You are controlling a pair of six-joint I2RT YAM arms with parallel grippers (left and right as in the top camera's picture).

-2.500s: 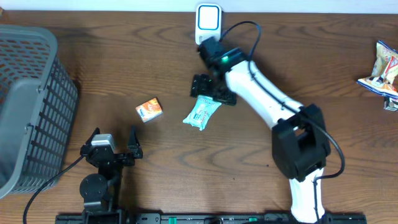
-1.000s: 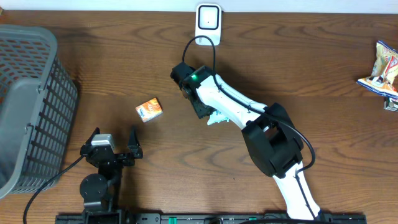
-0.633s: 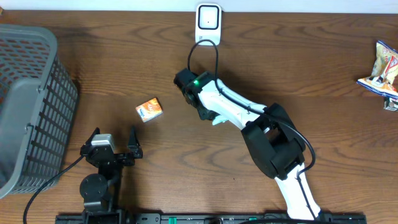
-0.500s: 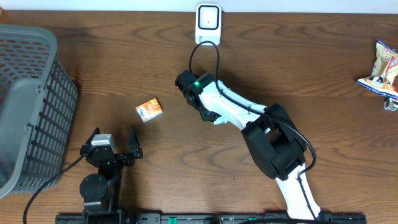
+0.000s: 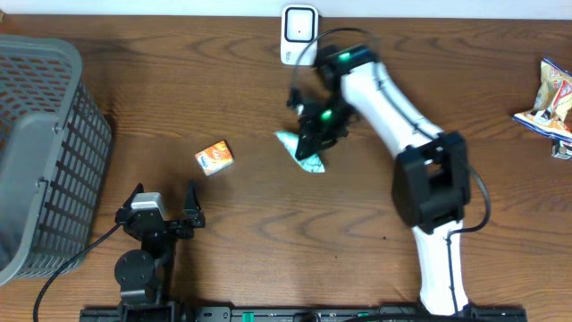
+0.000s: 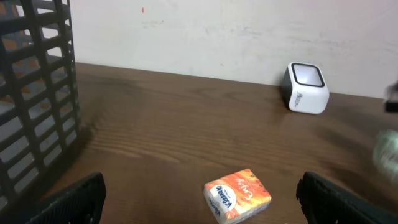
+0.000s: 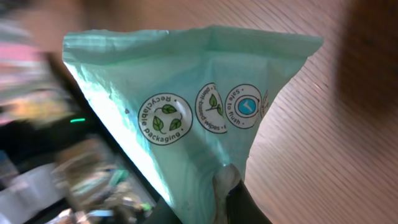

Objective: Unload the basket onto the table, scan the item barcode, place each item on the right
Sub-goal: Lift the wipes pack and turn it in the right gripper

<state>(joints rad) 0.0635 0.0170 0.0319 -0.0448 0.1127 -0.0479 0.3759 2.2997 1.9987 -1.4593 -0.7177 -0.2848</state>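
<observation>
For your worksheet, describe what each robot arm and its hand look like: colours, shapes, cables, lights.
Right arm: white links, black boxy joints, looping black cable, green lights near the black right hand. Left arm: all black, silver block by the two-fingered left hand, thin cable.

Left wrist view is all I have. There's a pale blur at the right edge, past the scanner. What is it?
Observer: A mint green packet, pinched in the right gripper, jaws shut on it.
Operator: Barcode showing?
Observer: Not on the face the right wrist view shows. That side has only round recycling and flush marks.
Operator: Anything else out of my frame?
Observer: A crumpled snack bag at the far right edge of the table, seen in the overhead view.
</observation>
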